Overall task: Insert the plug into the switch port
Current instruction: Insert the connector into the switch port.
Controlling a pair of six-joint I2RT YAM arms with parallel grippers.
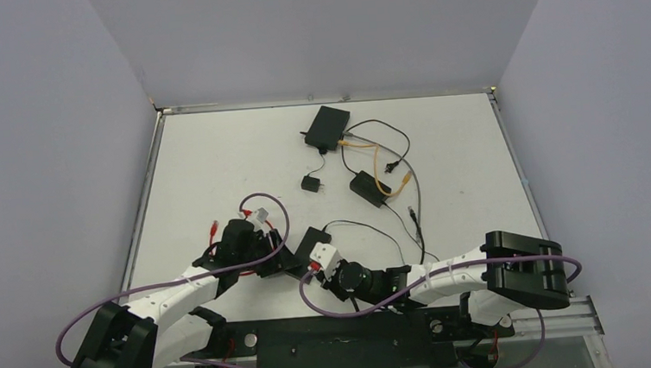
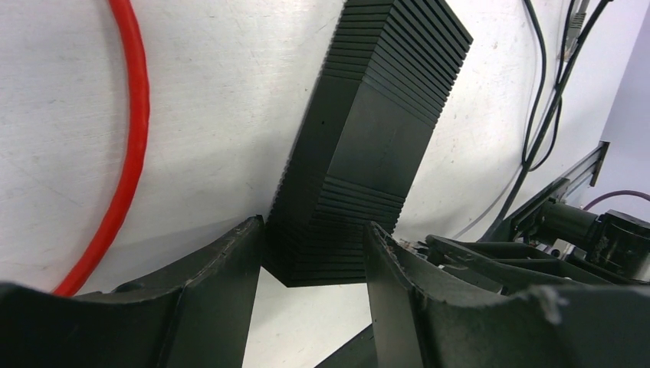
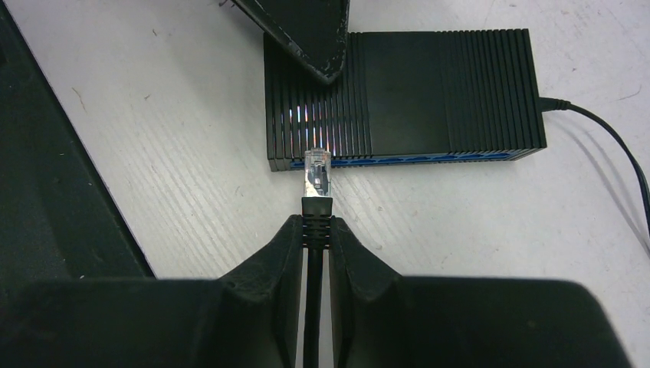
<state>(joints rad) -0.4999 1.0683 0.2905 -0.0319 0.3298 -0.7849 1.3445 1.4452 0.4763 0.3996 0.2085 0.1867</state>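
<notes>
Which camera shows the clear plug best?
Right wrist view: the plug, held by the right fingers, sits sharp before the switch. From the top it is too small to tell; the left wrist view misses it.

The switch (image 3: 429, 92) shows only a thin blue front strip; the plug (image 3: 316, 170) is not in a port yet. A finger (image 3: 306, 34) hides one corner.
</notes>
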